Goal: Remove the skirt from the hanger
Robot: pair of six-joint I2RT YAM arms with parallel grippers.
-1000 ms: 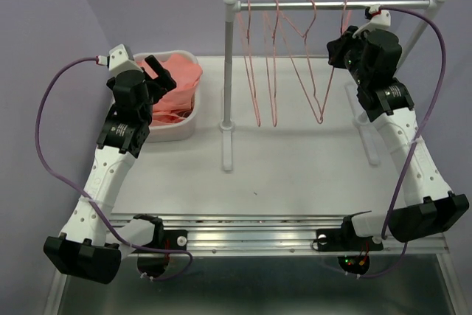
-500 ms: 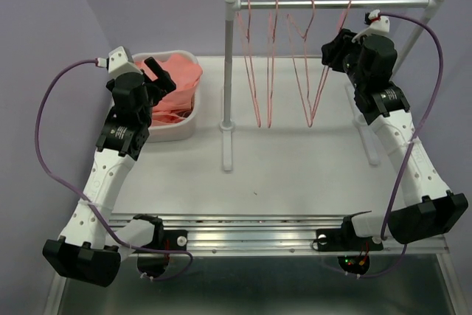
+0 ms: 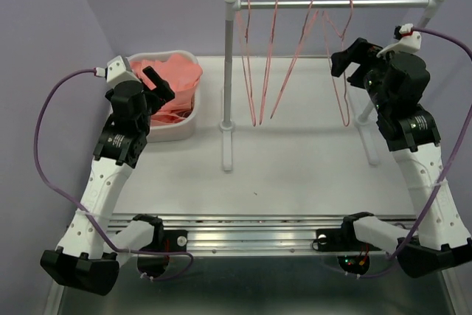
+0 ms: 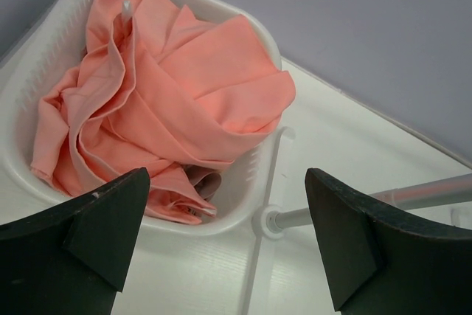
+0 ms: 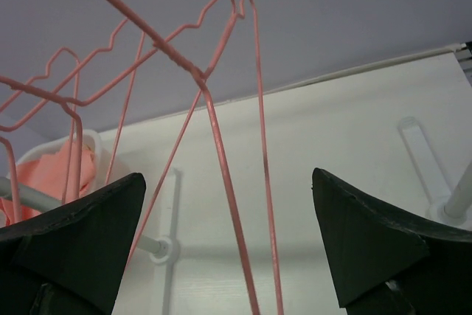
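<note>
- There's the right hand (image 3: 349, 60), fingers spread wide and grasping nothing, just beside the outermost hanger (image 3: 345, 101) on the rail (image 3: 383, 2)
- Every pink wire hanger looks bare, and the skirt (image 3: 177, 79) lies crumpled in the basket (image 3: 177, 132) at the left of the table (image 3: 295, 167)
- Over that basket hovers the left hand (image 3: 158, 83), fingers apart, empty
- Looks like the wrap-up: draw the right hand straight back from the wires, fingers wide until clear, so nothing hooks a hanger off the rail; raise the left hand without snagging cloth

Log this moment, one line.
left gripper: open by white plastic basket | salmon-pink cloth: in basket | pink wire hangers: bare | right gripper: open by hangers
</note>
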